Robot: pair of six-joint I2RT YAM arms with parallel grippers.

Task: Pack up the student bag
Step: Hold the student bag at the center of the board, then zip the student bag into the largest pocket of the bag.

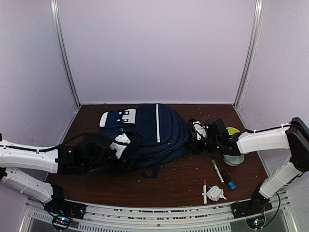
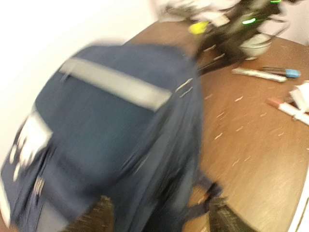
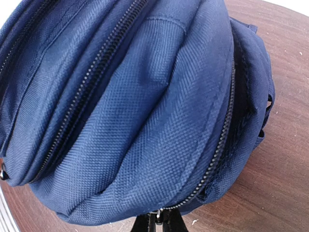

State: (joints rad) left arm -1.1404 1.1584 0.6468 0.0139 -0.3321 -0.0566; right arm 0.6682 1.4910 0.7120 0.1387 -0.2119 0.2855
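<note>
Bag point(image 1: 149, 130) lies flat on the surface point(image 1: 178, 179) between the two arms, white stripe up and flap with white patches at its left end. Left end effector point(image 2: 159, 220): released, fingers point(image 2: 94, 217) spread wide at the bag's near-left edge; navy fabric and a dark strap loop point(image 2: 205, 191) sit just ahead of it and between the tips. The wrist view is blurred, so contact cannot be told. Right end effector point(image 3: 159, 223): clenched on the zipper pull point(image 3: 157, 215) at the bag's right end, with the zipper track running up and away from the tips over the rounded side. Behind the right end effector, toward its arm's base: a grey bowl point(image 1: 234, 159), two markers point(image 1: 217, 170), a red-capped pen point(image 1: 204, 190) and a crumpled white wad point(image 1: 216, 193).
</note>
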